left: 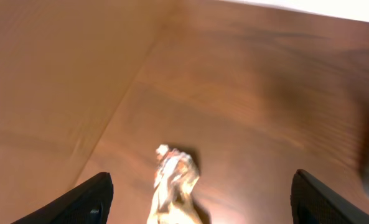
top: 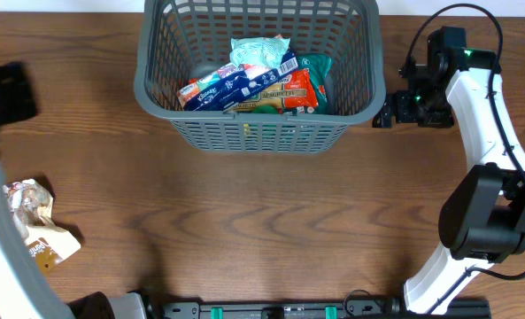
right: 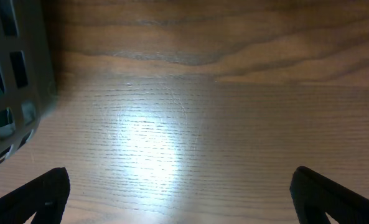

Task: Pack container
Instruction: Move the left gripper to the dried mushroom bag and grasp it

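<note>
— How far along is the container [top: 260, 133]?
— It sits far-centre on the desk [top: 262, 230] with several packets [top: 253, 84] inside. A crumpled wrapper [left: 175, 180] lies near-left below the left tool [left: 212, 199], which is spread. The right tool [right: 178, 196] is spread too, holding nothing.

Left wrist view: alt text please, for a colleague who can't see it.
A crumpled, shiny packet lies on the brown wooden table, framed between the two dark fingers of the partly open left tool at the bottom corners. The picture is blurred.
</note>
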Motion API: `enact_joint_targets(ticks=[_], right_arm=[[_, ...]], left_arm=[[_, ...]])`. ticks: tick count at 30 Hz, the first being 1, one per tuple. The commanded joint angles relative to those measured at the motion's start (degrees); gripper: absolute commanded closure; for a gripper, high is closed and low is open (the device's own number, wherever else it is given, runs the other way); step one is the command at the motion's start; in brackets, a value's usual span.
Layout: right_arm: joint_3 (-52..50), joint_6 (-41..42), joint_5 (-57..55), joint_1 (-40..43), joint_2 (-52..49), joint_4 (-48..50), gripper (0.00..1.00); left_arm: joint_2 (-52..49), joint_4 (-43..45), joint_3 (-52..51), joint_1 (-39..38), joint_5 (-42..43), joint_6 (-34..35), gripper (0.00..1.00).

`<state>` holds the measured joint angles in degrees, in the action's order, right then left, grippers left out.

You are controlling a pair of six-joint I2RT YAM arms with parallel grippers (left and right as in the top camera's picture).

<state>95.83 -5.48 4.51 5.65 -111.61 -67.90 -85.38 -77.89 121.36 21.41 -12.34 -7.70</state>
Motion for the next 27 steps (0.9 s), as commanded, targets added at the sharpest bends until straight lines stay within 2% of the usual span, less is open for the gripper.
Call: enact_joint_targets(ticks=[1,5,8,16,23,25,27], right_arm=[[-0.07,-0.81,0.42,0.28,-0.04,0.22,0.01],[-0.07,-0.81,0.44,0.28,-0.04,0.87,0.01],[-0.07,-0.79,0.44,0.28,-0.04,1.51,0.01],[-0.07,-0.76,0.42,0.28,-0.04,2.38,0.01],[-0.07,-0.76,0.42,0.28,-0.04,2.69,0.01],[-0.07,-0.55,0.39,0.28,-0.04,2.8,0.01],[-0.07,-0.55,0.39,0.28,-0.04,2.8,0.01]], left_arm=[[0.68,-0.48,-3.32,8.24,5.38,3.96,0.24],[0.68,1.33,-11.47,16.11,9.73,3.69,0.24],[0.68,4.68,-20.17,19.17,10.71,2.32,0.24],[0.68,20.2,-44.11,20.48,10.69,0.7,0.23],[0.42,30.64,-58.34,20.85,10.67,0.72,0.22],[0.42,33.14,-61.35,21.62,10.6,0.7,0.17],[0.39,35.26,-63.73,22.91,10.4,0.72,0.01]])
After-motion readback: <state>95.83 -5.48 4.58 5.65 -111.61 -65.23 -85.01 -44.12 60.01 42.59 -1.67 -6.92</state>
